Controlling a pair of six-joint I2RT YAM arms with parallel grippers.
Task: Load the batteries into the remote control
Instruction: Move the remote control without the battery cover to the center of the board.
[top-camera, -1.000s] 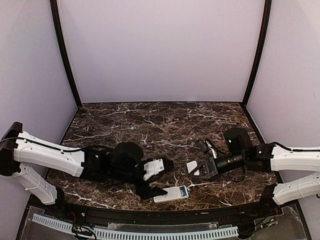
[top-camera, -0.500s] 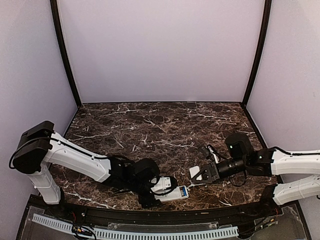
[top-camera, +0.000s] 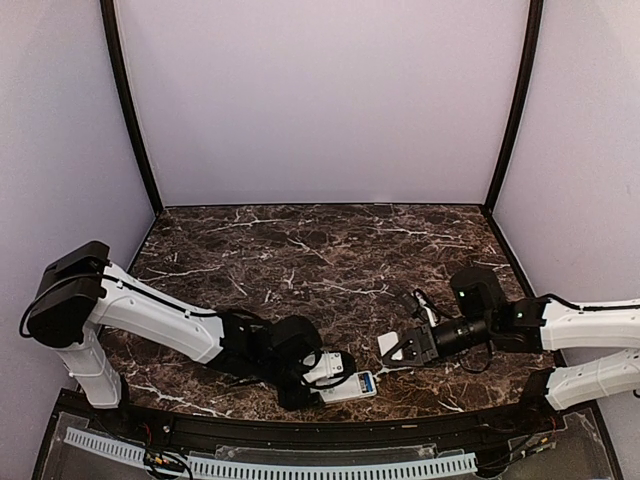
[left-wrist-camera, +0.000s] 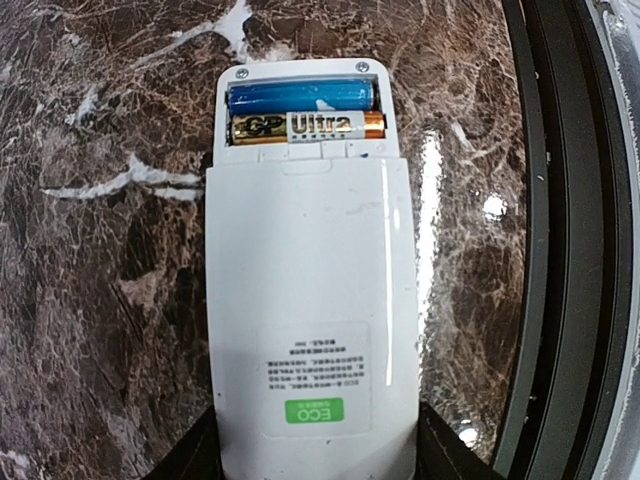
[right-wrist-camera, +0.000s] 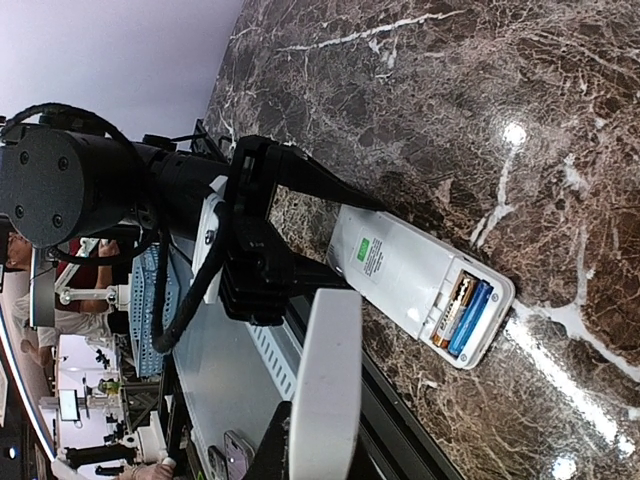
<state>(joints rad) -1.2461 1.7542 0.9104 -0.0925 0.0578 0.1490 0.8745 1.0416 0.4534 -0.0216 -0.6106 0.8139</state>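
Now down at table level, the left gripper (left-wrist-camera: 315, 455) closes on the near end of the remote control (left-wrist-camera: 310, 330), a dark finger pressed against each side. A second ago it hung just above that end with the arm held higher. The remote has barely shifted and lies back-up on the marble table (top-camera: 330, 250), close to the near edge, its open battery bay pointing away from the left gripper and toward the right arm. Both batteries (left-wrist-camera: 300, 97) already sit side by side in the bay, one blue, one gold. The right gripper (top-camera: 408, 348) waits near that open end but clear of it, clamped on a white cover panel (right-wrist-camera: 325, 380). With the remote steadied, loading looks all but done, and closing the bay with the cover appears to be what remains.
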